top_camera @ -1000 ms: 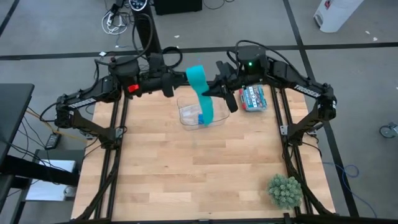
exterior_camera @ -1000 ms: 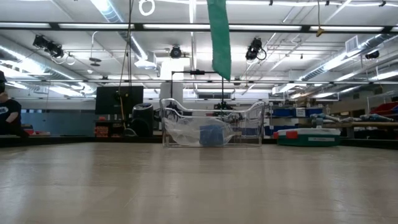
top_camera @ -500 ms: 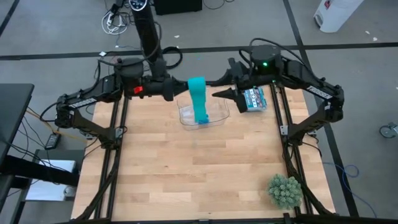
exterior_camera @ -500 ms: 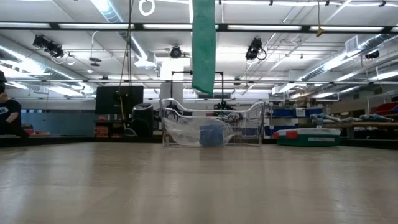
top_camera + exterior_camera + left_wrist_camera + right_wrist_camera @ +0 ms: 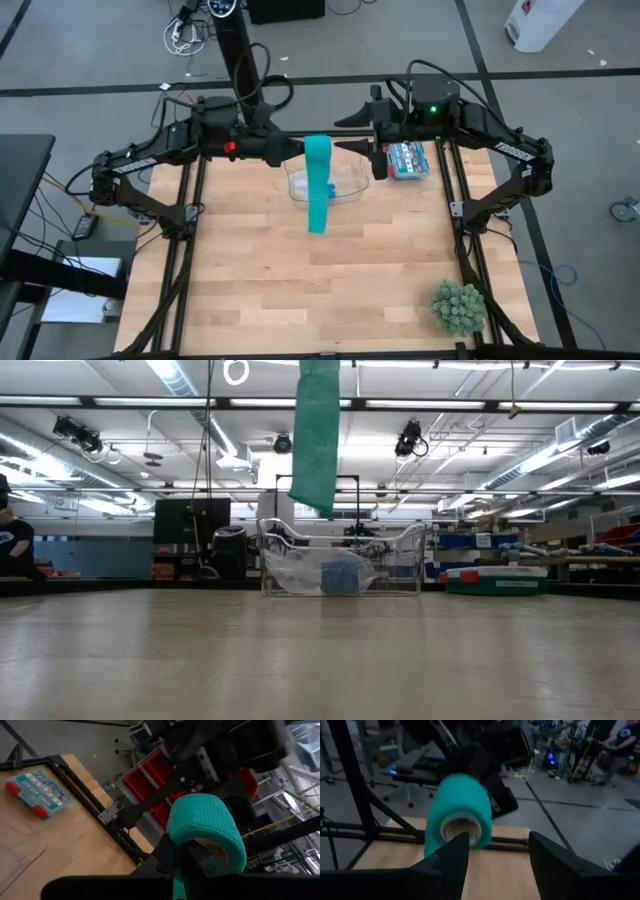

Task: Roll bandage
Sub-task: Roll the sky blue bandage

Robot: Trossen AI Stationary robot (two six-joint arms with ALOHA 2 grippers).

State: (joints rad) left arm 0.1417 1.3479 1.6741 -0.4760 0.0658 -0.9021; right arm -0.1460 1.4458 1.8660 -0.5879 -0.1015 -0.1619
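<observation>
The teal-green bandage [image 5: 318, 150] is partly wound into a roll [image 5: 205, 827] on a pale core. Its free tail [image 5: 318, 205] hangs straight down, high above the table, and shows as a green strip [image 5: 317, 435] in the low view. My left gripper [image 5: 298, 150] is held high over the table's far middle and is shut on the bandage. My right gripper [image 5: 352, 138] faces it from the right, open. In the right wrist view its fingers [image 5: 451, 860] stand a little short of the roll [image 5: 457, 815]. My left gripper holds the bandage at the roll's lower edge [image 5: 176, 870], with a teal layer pinched between its two fingers [image 5: 162, 857]. The fingers come nearly level from the table's left. The roll sits above the fingertips, lifted clear, and the tail hangs slack below.
A clear plastic container [image 5: 330, 185] holding a blue roll [image 5: 340, 575] stands under the grippers at the table's far middle. A flat case [image 5: 408, 158] lies at the far right and a green plant [image 5: 458, 308] at the near right corner.
My right gripper has opened, let go of the bandage and risen a little. The tail, which slanted toward the right, has swung back and now hangs straight below the roll in my left gripper.
</observation>
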